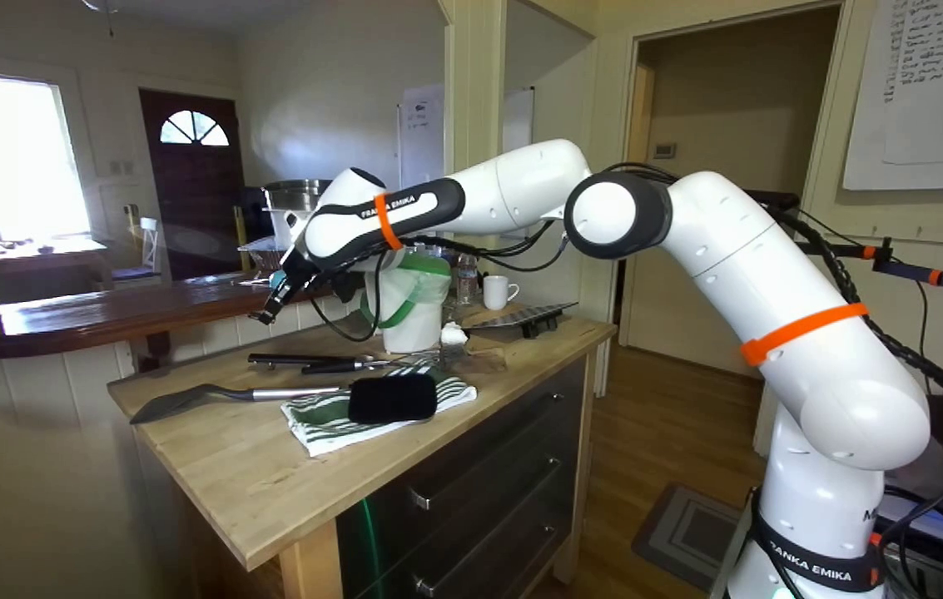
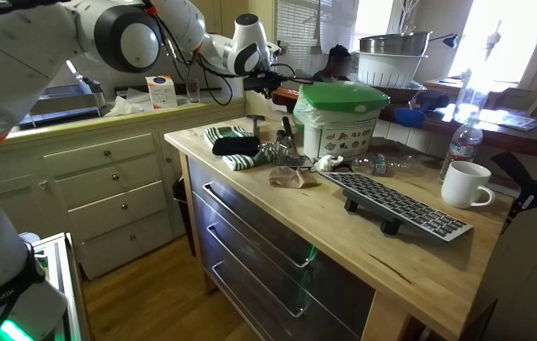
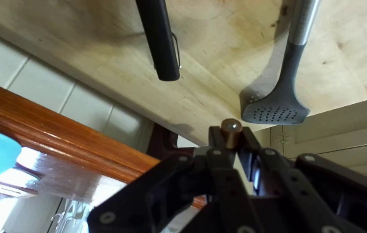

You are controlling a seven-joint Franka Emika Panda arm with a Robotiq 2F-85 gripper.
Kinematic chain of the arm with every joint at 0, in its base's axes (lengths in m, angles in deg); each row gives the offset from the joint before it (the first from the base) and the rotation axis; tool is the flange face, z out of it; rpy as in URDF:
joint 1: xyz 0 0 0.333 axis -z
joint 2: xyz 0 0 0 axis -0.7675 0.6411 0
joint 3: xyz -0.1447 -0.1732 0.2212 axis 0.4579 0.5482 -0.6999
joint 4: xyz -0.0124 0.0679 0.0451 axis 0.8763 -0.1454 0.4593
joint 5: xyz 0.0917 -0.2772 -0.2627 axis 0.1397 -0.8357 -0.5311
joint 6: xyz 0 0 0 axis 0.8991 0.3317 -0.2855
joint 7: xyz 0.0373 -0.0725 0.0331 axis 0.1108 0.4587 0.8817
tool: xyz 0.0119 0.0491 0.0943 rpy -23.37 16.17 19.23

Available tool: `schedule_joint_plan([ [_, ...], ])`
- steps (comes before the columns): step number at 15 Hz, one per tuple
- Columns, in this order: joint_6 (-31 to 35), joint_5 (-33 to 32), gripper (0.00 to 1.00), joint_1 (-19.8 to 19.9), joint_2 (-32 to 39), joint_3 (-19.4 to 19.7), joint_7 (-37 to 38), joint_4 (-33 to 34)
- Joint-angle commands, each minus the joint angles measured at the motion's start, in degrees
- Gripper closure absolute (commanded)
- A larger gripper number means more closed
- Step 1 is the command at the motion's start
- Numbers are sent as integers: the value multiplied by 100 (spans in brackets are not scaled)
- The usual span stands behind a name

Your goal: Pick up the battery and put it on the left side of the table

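The battery [image 3: 231, 131], a small copper-brown cylinder with a shiny round end, is pinched between the fingertips of my gripper [image 3: 231, 137] in the wrist view. My gripper is shut on it and holds it in the air. In an exterior view my gripper [image 1: 265, 313] is above the far-left end of the table [image 1: 255, 491], near the raised bar; the battery is too small to make out there. The table's light wooden top also shows in an exterior view [image 2: 429, 255] and in the wrist view [image 3: 209, 74].
A grey spatula [image 3: 274, 110] and a black handle [image 3: 160, 45] lie below my gripper. A striped towel [image 1: 313, 420] bears a black object [image 1: 392, 398]. A green-lidded bin [image 2: 341, 135], keyboard [image 2: 396, 203] and mug [image 2: 465, 184] stand further along. A raised wooden bar [image 1: 196, 299] runs behind.
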Motion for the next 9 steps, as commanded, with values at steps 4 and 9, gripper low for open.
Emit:
schedule_joint_plan([
  [4,227,-10,96,93,381,-181,-449,80],
  [9,345,-62,96,97,528,-101,-704,-38],
])
